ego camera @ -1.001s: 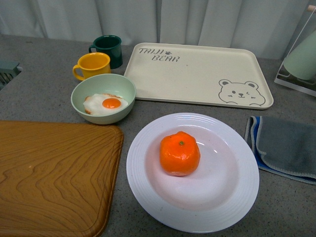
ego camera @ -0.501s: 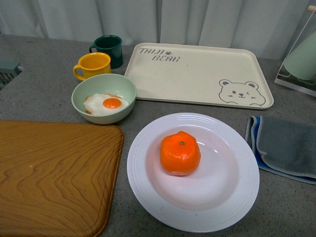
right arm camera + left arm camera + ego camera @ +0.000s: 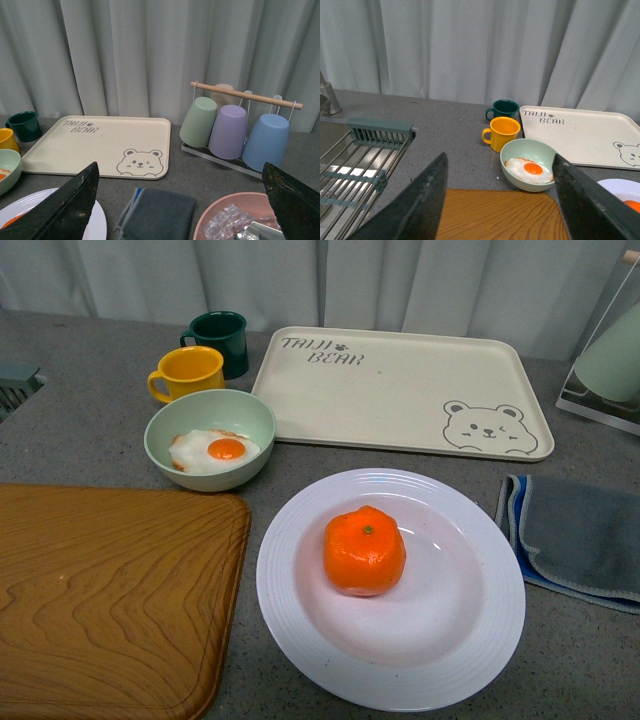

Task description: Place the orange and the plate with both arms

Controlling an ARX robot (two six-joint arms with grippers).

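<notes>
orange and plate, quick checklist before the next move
1. orange sits in the plate, near its middle: ok
2. left tool open, holding nothing: ok
3. right tool open, holding nothing: ok
4. plate apart from the bowl: ok
5. plate rim apart from the cloth: cannot tell, they lie very close

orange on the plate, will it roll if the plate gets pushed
Probably not much: the orange looks flattened and sits low in the deep plate. The glossy surface might let it slide if tilted, though the rim would likely catch it.
</notes>
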